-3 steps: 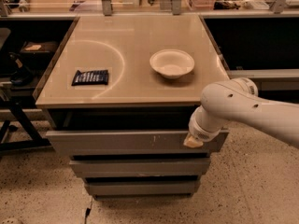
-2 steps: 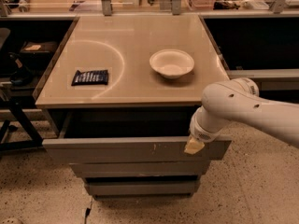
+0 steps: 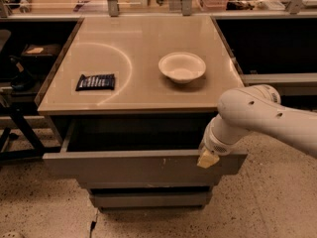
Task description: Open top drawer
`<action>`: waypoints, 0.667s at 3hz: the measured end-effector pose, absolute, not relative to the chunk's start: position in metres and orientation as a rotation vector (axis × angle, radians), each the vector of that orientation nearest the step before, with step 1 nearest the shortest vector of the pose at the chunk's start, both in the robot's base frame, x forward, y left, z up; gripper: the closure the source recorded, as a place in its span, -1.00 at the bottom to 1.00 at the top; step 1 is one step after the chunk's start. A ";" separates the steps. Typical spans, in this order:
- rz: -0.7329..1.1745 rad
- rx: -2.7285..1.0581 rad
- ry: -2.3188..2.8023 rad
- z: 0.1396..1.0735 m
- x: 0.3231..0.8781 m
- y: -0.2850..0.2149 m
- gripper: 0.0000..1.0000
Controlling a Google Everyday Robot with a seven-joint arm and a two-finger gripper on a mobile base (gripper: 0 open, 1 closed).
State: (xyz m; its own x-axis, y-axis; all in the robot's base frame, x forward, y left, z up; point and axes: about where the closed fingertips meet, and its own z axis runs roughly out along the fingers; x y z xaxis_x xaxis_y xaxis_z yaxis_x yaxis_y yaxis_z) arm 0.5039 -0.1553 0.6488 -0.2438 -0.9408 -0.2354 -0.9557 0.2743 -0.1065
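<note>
Top drawer (image 3: 133, 166) sits directly under the bench (image 3: 148, 90) top, pulled part way out toward the camera, grey flat front with small whitish scratches right of centre, interior in shadow so contents not readable. Tool (image 3: 208, 157) is at the right end of the drawer front's upper edge, its yellowish tip touching or hooked over that edge; cannot tell whether it is clenched or released, the wrist hides the rest. White arm (image 3: 270, 118) comes in from the right and low, likely because the front has no handle and the top lip is the only place to pull on, and an off-centre contact keeps the arm out of the drawer's path. White bowl (image 3: 182, 67) and dark snack packet (image 3: 95, 82) lie on the bench top, well apart from each other and clear of the drawer, not involved. 2 lower drawer fronts (image 3: 148, 198) below appear closed. Versus 1.0 s ago: drawer was already part way out, with a broad dark gap; at 0.7 s ago the gap was wider; now the front has come further forward and the tool has travelled with it, same spot on the edge. Bowl and packet unchanged. Judged: opening under way, nearing done.
</note>
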 end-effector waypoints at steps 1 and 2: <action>0.099 -1.722 2.323 0.650 0.491 -0.162 1.00; 0.117 -1.705 2.354 0.651 0.475 -0.166 1.00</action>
